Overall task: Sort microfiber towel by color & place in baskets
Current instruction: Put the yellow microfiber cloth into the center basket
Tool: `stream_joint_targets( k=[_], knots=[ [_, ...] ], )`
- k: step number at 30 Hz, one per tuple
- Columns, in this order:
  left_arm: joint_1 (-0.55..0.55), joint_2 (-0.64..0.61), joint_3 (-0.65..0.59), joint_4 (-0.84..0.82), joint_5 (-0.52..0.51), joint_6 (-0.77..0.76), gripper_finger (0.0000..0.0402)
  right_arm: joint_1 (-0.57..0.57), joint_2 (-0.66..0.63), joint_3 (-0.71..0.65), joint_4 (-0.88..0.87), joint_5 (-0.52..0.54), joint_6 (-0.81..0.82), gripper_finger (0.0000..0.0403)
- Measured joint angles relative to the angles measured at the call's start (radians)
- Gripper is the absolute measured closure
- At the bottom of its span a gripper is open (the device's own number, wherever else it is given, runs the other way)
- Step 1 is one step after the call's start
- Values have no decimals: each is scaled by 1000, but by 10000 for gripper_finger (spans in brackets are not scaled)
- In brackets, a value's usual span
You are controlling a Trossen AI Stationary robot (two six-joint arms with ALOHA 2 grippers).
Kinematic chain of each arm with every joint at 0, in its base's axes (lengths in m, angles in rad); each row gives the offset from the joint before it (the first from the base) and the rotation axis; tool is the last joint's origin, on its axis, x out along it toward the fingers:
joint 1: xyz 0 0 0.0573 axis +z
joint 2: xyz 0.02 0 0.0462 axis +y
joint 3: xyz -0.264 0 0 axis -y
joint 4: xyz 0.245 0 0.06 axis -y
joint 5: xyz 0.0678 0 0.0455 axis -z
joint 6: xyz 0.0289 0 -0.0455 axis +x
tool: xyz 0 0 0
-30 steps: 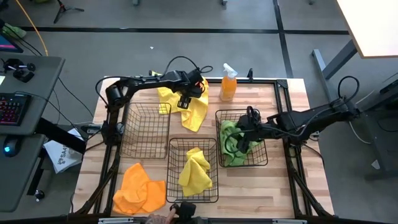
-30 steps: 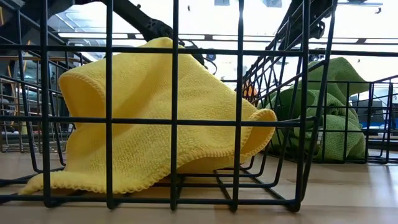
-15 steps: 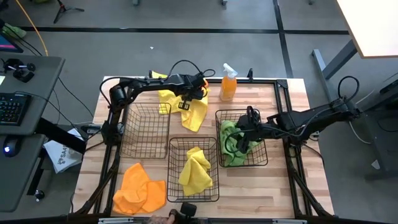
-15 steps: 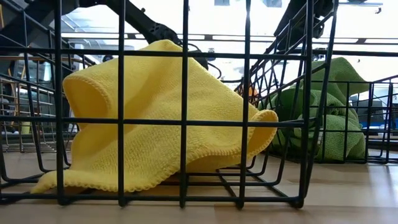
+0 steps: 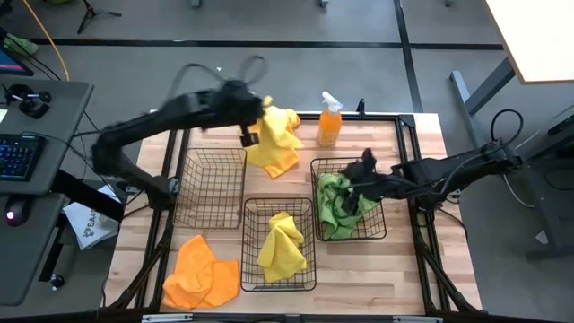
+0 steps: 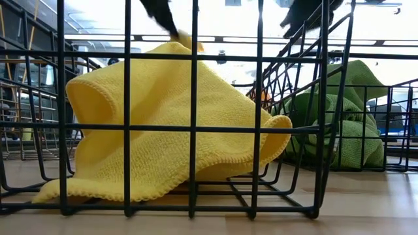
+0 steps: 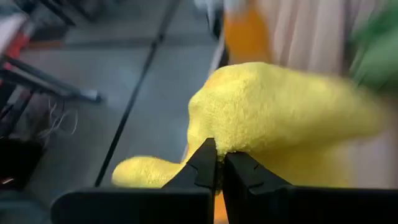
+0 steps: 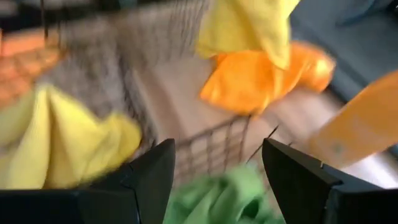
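Observation:
My left gripper (image 5: 250,136) is shut on a yellow microfiber towel (image 5: 276,140) at the table's far middle, beside the orange spray bottle (image 5: 329,119). An orange cloth (image 8: 261,81) shows under that towel. My right gripper (image 5: 362,172) stands open over the right basket (image 5: 384,226), above the green towels (image 5: 335,202) lying in it. The middle basket (image 5: 247,269) holds another yellow towel (image 6: 163,130). The left basket (image 5: 213,187) holds nothing. Orange towels (image 5: 203,274) lie on the table's near left. My left gripper pinches a bunched fold of the yellow towel (image 7: 230,146) between its two shut fingers (image 7: 205,165). The towel bulges above and beside the fingertips and hangs gathered from the hold. Whether its lower end (image 5: 273,167) rests on the table I cannot tell.
Black frame rails (image 5: 411,144) run along the table's edges. The three baskets stand close together in the table's middle. Bare wood (image 5: 395,269) lies at the near right.
My left gripper has shut on the far yellow towel and gone up and a little toward the table's left edge. The towel, lying rumpled on the table a second ago, is now gathered into a bunch and raised with the gripper.

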Motion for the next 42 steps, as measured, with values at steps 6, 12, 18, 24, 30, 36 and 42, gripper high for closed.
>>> stream_joint_targets(
  k=[6, 12, 18, 24, 30, 36, 42],
  knots=[
    [-162, -200, 1, 131, 17, -231, 401, -1, -113, 0, 181, 128, -39, 167],
    [-418, -227, 1, 303, 31, -269, 401, -1, -180, 1, 267, 158, 9, 167],
    [-628, -171, 0, 533, 86, -168, 401, -1, -177, 1, 262, 141, 121, 167],
    [-773, -166, 0, 497, -9, -227, 401, 0, -174, 1, 248, 119, 148, 167],
    [-856, -159, -55, 446, -280, -324, 401, 37, -184, 1, 235, 105, 109, 167],
    [-852, -80, -127, 620, -363, -421, 401, 87, -223, 1, 191, 85, 62, 167],
    [-880, 17, -127, 627, -423, -618, 401, 123, -284, 1, 93, 86, 62, 167]
  ],
)
